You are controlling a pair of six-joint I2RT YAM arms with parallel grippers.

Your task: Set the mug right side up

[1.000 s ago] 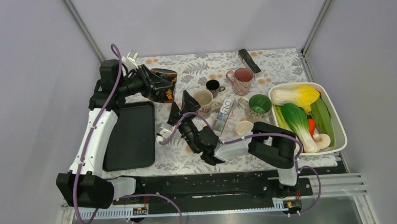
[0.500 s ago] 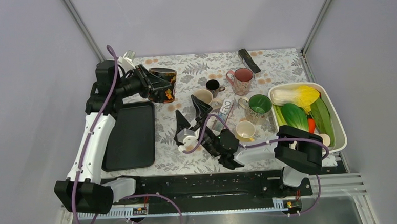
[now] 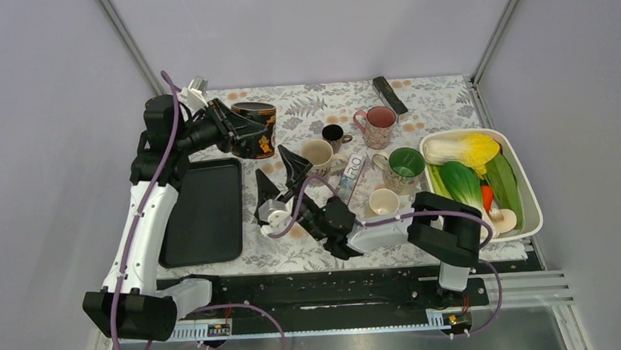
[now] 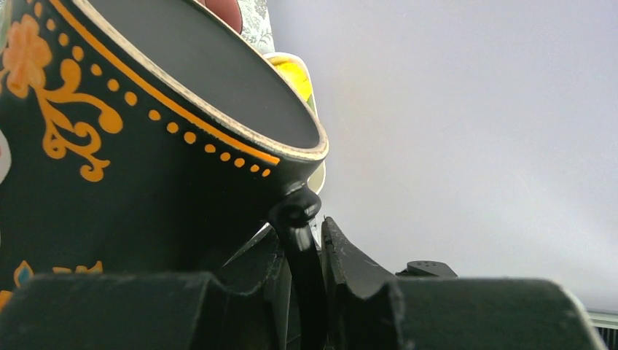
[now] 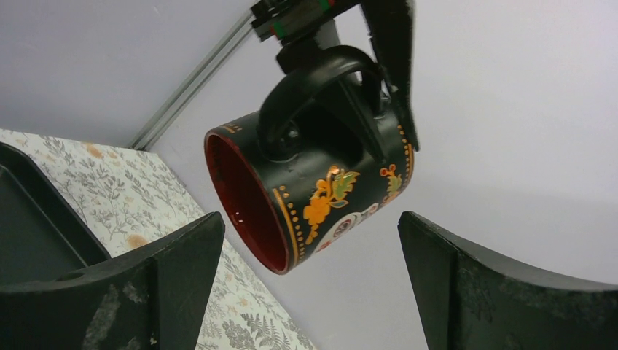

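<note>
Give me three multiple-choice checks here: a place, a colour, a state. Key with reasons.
1. Where do the vegetables lie? A) on the cloth B) in the white tub C) in a cup
2. Body colour of the held mug? A) pink B) green C) black
3. The right claw is? A) open, empty B) shut on a cup C) shut on a spoon
1 B: they fill the tub at right. 2 C: black with orange flowers, in the left claw. 3 A: fingers wide apart, gripping nothing.

the right pincer (image 3: pixel 272 162), spread, faces the black mug (image 3: pixel 256 123) held aloft in the left pincer (image 3: pixel 239 134), open air between. below, bare surface (image 3: pixel 296 111); black tray (image 3: pixel 205 212) to the left, cups (image 3: pixel 318 152) crowding the right.
</note>
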